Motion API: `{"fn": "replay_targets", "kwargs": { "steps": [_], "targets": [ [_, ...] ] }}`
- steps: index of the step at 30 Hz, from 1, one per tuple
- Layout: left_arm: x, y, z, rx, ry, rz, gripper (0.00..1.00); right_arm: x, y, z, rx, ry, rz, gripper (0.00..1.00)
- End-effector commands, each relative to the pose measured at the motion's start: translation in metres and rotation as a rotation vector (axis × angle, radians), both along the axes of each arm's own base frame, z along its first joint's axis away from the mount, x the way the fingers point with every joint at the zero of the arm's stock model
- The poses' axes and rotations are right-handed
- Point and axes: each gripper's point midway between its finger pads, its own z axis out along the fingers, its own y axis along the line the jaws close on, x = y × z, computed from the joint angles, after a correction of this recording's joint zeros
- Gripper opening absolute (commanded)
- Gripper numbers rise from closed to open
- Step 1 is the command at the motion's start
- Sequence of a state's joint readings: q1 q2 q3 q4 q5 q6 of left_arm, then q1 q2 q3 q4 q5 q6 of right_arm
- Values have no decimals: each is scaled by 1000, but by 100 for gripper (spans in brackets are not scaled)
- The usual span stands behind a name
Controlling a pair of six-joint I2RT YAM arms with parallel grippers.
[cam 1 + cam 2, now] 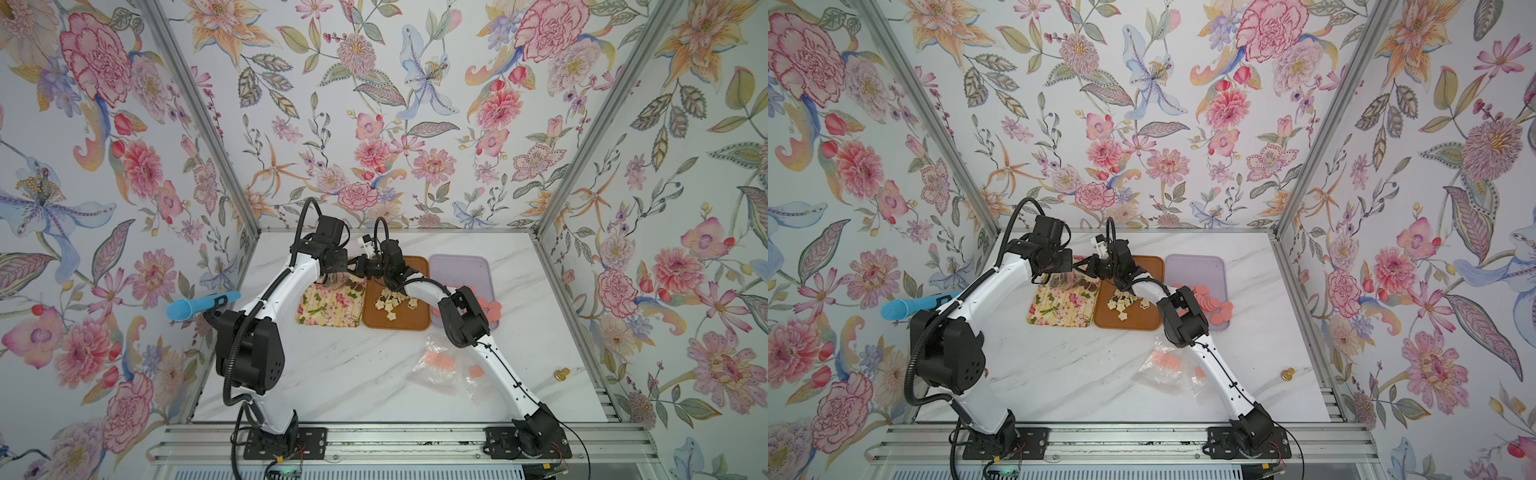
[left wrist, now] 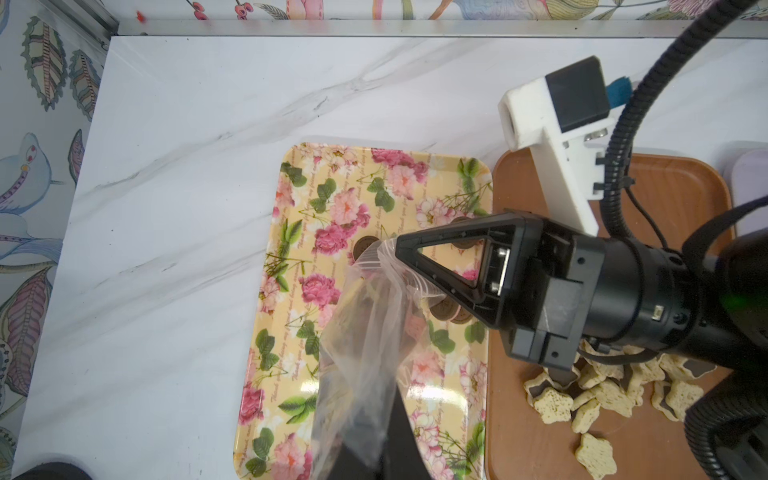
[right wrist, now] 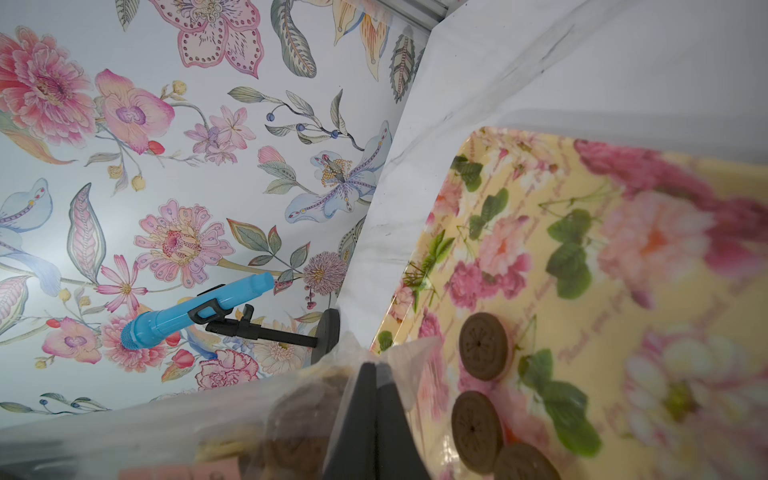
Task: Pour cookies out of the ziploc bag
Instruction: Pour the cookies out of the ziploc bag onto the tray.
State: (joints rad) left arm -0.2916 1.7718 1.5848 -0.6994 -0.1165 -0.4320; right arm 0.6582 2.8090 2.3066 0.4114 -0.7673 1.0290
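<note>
Overhead, the ziploc bag (image 2: 365, 332) hangs slack between the two arms above the floral tray (image 2: 291, 232), off the desk (image 1: 332, 374). The left end effector (image 2: 376, 436) is clenched on one end of the bag. The right end effector (image 2: 405, 250) is pinched tight on the opposite end, where ribbed lines suggest the zip strip. The bag's long axis therefore slopes loosely down from the left grip to the right one. Both arms are equally close, since each already grasps it.

Several brown patterned cookies (image 3: 484, 351) lie on the floral tray just beside the right end effector's tips. More brown rounds (image 3: 299, 440) show through the plastic inside the bag, so pouring looks only partly done. My guess is that the left-held end must rise for the rest to slide out.

Three trays sit in a row near the desk's far edge, the floral one closest to the left edge. The brown tray (image 2: 519, 415) in the middle holds cream and dark star cookies (image 2: 602, 390). The lilac tray (image 1: 461, 266) holds flat pink rounds (image 1: 1210, 305). Crumpled clear bags (image 1: 436, 365) lie toward the front right corner, with pink showing through one; what that pink is I cannot tell.
</note>
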Motion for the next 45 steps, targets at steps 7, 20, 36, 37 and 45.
{"fn": "replay_targets", "kwargs": {
  "steps": [7, 20, 36, 37, 45],
  "targets": [
    [17, 11, -5, 46, 14, 20, 0, 7, 1, 16, 12, -33, -11, 6],
    [7, 2, 1, 52, -23, -11, 0, 6, 1, 15, 5, -30, -5, 0],
    [-33, 11, 5, 103, 36, 20, 0, -2, 6, 24, -3, -40, 4, 0],
    [-38, 13, 6, 107, 42, 27, 0, -4, 7, 26, -3, -42, 7, 0],
    [-51, 6, 28, 51, -14, 7, 0, -11, 10, 42, -4, -72, 13, 0]
  ]
}}
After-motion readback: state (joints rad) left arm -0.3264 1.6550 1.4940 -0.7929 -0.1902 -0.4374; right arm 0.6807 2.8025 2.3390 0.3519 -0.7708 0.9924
